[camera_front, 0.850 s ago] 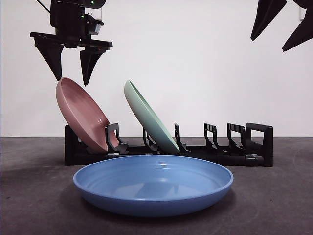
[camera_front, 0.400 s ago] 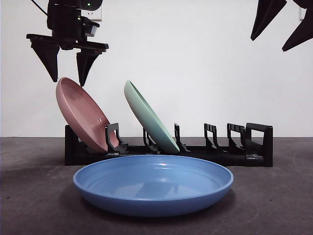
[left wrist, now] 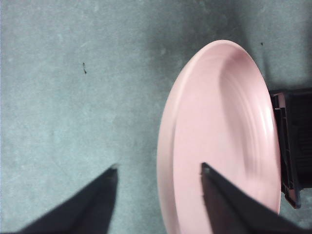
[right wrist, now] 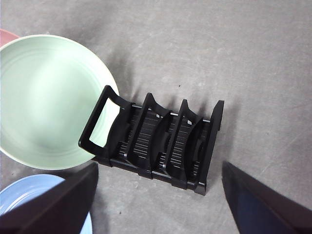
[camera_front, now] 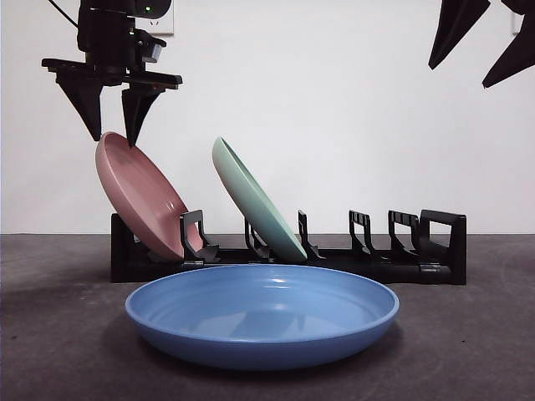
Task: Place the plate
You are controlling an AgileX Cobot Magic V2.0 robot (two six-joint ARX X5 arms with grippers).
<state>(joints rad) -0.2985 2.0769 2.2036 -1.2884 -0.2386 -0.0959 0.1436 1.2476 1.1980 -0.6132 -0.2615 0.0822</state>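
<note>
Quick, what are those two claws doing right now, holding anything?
Left gripper: open, holding nothing, jaws straddling the pink plate's rim.
Right gripper: open, empty, above the rack.

The dish rack [camera_front: 368, 255] is matte black, its dividers and end handle the same black throughout. In the slot at its far end leans a dusty pink plate [camera_front: 138, 196], plain and unpatterned, with faint concentric rings showing inside its bowl in the left wrist view. A slot further along the rack stands a pale mint green plate [camera_front: 255, 200], also plain, with soft concentric ridges. In front of the rack lies a glossy mid-blue plate [camera_front: 262, 313], uniform in colour with pale reflections. The surface [camera_front: 468, 351] is dark grey and finely speckled. Behind the rack the wall [camera_front: 334, 109] is plain white. Both the left gripper [camera_front: 109, 113] and the right gripper [camera_front: 485, 42] are black.
</note>
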